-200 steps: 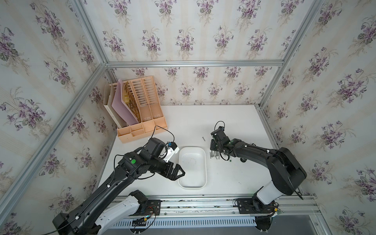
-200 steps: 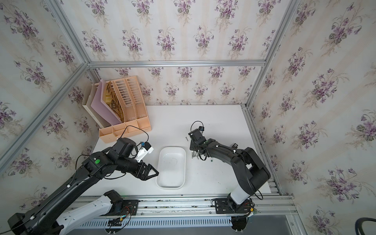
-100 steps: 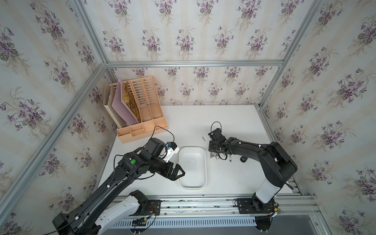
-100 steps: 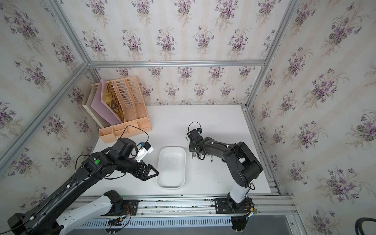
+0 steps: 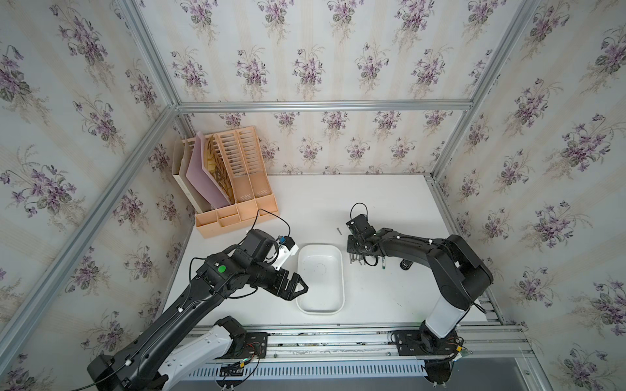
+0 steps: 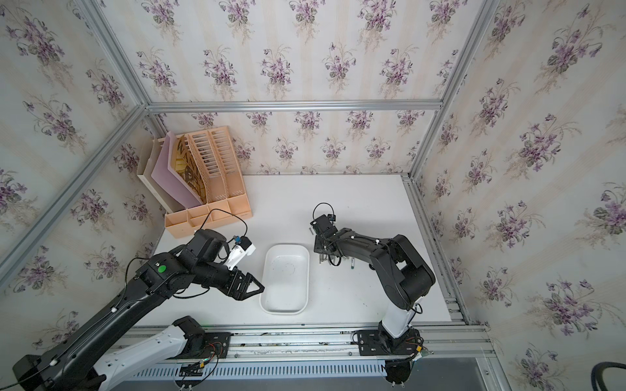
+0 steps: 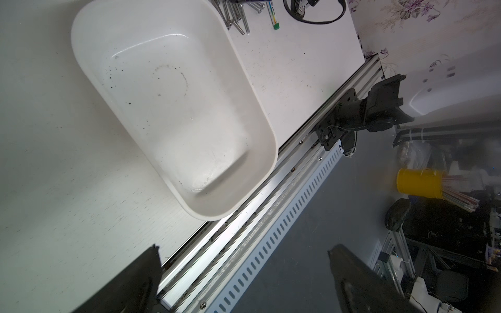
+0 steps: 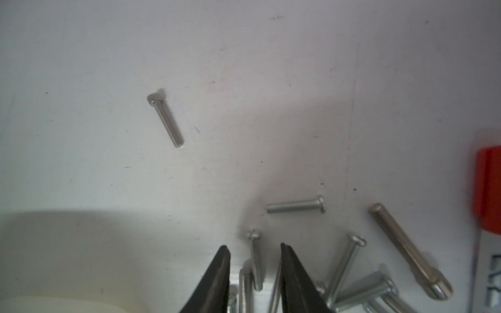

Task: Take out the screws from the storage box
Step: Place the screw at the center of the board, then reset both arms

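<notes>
Table (image 5: 389,203): white, with the file organiser (image 5: 237,203) in its 10 o'clock corner.
Storage box (image 5: 320,287): front centre of the table, with only dark specks inside.
Left gripper (image 5: 299,287): claw spread wide and empty, at the box's 8 o'clock rim.
Right gripper (image 8: 254,247): claw slightly parted, clamping nothing, tips over the heap.
Marker pen (image 5: 383,262): at 3 o'clock of the heap.
Screws (image 5: 355,259): heaped on the table just beside the box's 2 o'clock corner.
Stray screw (image 5: 338,230): lies alone at the box's 1 o'clock.
</notes>
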Robot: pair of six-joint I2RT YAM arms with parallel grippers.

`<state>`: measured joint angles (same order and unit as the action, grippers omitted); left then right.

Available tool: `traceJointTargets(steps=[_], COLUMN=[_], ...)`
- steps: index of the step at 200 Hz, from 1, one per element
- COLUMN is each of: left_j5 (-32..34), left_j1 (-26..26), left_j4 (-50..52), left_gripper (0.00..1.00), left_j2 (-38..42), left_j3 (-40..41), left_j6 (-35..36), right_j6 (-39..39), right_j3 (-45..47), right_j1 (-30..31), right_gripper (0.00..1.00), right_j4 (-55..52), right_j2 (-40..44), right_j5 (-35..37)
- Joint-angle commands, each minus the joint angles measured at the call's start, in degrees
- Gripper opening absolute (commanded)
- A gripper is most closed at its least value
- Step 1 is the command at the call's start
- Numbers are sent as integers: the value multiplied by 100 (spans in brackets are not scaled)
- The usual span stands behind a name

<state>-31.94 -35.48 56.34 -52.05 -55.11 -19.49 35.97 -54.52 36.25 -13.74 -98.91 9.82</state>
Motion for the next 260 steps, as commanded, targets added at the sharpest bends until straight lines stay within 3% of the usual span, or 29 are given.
traceJointTargets(steps=[1,33,67,92,116,125,134,141,153,172,182,190,199,210,225,241,249,260], left_j5=[-42,708,1593,2526,3688,3907,4386,4824,5557,6776,7610,7997,7919,7308,6390,5418,5324,5720], left_j1=[5,-2,74,147,151,149,147,147,154,171,218,344,618,1265,2374,3301,3482,3528], left_j4=[49,-41,-257,-381,-899,-1574,-2282,-2786,-3483,-4275,-4958,-5679,-6663,-7376,-7503,-7871,-8286,-8501], left_gripper=[100,100,99,100,99,99,99,99,99,99,99,99,99,100,100,99,99,99], left_j2=[27,244,890,1571,2381,2768,3120,3310,3325,2631,2093,1650,1112,452,-325,-1033,-1445,-1997], left_j3=[-57,-23,-3,-193,-228,113,609,1001,1579,2232,2565,2881,3200,3357,3241,3220,3251,3114], left_j6=[92,-114,-198,-248,-265,-83,-9,96,533,904,960,1136,1511,1647,1233,786,861,918], right_j6=[-72,-81,-95,353,509,63,-284,-683,-584,-1292,-2162,-2415,-2483,-2583,-3087,-4030,-4511,-5318], right_j3=[105,508,955,1359,1406,1411,1489,1501,1308,1554,2061,2391,2664,2869,3060,3188,3329,3529], right_j1=[0,63,285,286,277,282,285,277,241,200,-26,-319,-764,-1127,-1355,-1389,-1386,-1238], right_gripper=[38,37,38,60,66,69,83,87,92,100,100,100,100,100,100,100,100,100], right_j4=[164,497,626,494,431,699,1006,1182,1000,2074,3197,3719,4141,4609,5476,6771,7612,8951], right_j2=[238,1175,2721,3719,4016,3920,3721,3506,3156,3095,3325,3547,3748,3805,3439,2482,1918,1334], right_j5=[-24,-105,688,2037,3148,3781,4382,4774,5393,5348,4255,3397,2783,2394,2190,2235,2248,2389])
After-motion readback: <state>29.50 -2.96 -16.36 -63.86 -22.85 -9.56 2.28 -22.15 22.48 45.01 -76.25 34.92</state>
